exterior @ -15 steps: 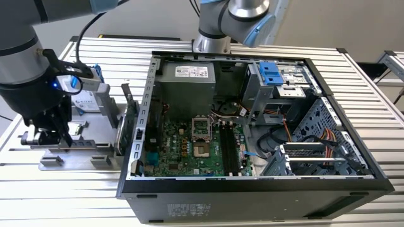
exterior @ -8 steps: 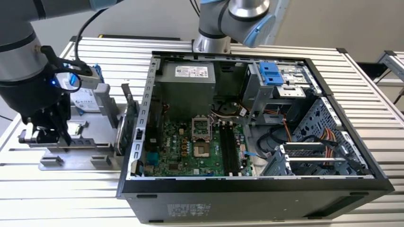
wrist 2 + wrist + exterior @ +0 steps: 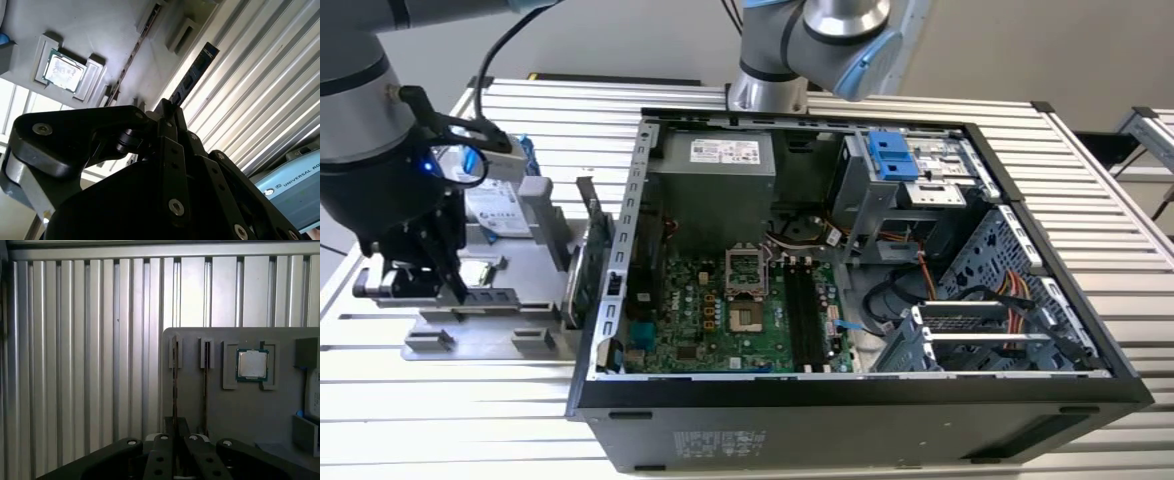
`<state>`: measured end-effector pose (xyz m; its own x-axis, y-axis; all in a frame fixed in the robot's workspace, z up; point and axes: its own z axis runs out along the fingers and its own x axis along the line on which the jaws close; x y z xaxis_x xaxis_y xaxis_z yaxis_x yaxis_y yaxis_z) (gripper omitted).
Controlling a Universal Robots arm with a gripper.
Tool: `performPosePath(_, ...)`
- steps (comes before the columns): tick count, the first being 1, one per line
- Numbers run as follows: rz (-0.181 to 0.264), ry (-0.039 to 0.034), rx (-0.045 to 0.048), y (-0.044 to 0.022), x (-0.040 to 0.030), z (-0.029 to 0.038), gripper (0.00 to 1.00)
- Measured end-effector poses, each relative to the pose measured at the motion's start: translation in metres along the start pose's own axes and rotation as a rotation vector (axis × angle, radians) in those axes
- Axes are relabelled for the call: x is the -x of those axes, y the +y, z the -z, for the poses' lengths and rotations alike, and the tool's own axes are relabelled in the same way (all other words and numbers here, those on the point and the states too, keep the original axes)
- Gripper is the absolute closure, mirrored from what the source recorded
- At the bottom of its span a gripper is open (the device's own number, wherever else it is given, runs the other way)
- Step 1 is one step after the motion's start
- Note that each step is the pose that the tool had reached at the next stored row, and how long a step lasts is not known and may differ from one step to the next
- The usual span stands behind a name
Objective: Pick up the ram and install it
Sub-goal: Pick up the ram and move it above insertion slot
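hangs low over the grey tray (image 3: pixel 480 340) in the exterior view, with the gripper (image 3: pixel 443 292) at the tray side farthest from the open computer case (image 3: pixel 787 430). clamps on the ram (image 3: pixel 175 385). in the first wrist view, shows the black fingers (image 3: pixel 161 450) drawn in against both faces of the thin board, with no gap beyond the board itself. holds it near the middle, with its length running out on both sides of the claw along the tray's outermost slot, just inside the tray's edge. keeps the ram on its long edge, upright. cannot tell whether it sits fully in the slot or just clear of it. in the second wrist view, shows the dark stick reaching out past the fingertips, its far end seen against the ribbed metal table (image 3: pixel 260 90) beside the tray. places a second thin board (image 3: pixel 206 385) in the next slot inward on the tray, parallel to the ram and apart from it. places a square processor (image 3: pixel 252 364) flat in a pocket farther in on the tray. in the exterior view, shows a silver hard drive (image 3: pixel 494 210) at the tray's back part and a green expansion card (image 3: pixel 594 265) standing at the tray side nearest the case.
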<state>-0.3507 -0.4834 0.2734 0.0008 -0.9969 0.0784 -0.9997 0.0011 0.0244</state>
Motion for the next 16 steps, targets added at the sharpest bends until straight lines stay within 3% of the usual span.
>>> performPosePath(16, 0.000, 0.0000, -0.0001, 0.0006, -0.0011, 0.0140, 1.00)
